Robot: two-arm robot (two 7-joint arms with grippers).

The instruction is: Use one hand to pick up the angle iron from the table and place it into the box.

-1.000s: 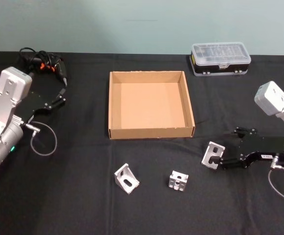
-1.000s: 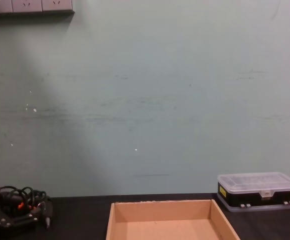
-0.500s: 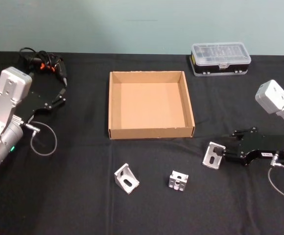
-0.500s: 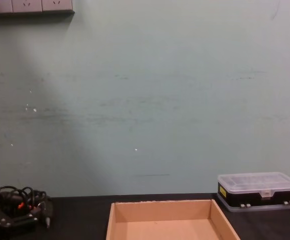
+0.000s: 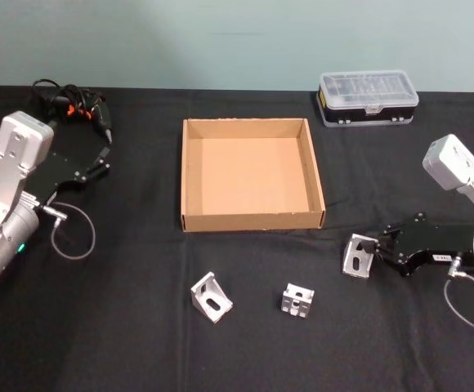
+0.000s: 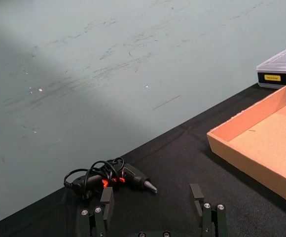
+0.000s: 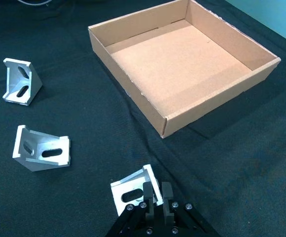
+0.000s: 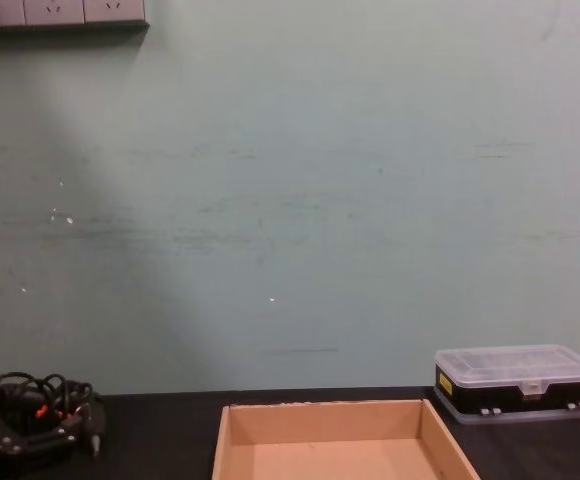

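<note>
— Right tool (image 5: 376, 247) has rolled and drawn back slightly, angle iron (image 5: 357, 254) with it.
— Grip?
— Fingers (image 7: 155, 193) nearly shut, pinching its upright wall.
— Surroundings?
— One matte black tabletop (image 5: 139, 343). One tan cardboard box (image 5: 245, 220), just beyond the tool. Two loose silver slotted brackets (image 5: 212, 297) (image 5: 297, 300) to its left. The left tool (image 5: 100, 162) is parked far off, fingers apart.

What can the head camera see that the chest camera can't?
Head camera: the right gripper pinching an angle iron and two loose angle irons lying on the table. Chest camera: wall sockets up high. Both: the box, the plastic case, the corded tool and the left gripper.
</note>
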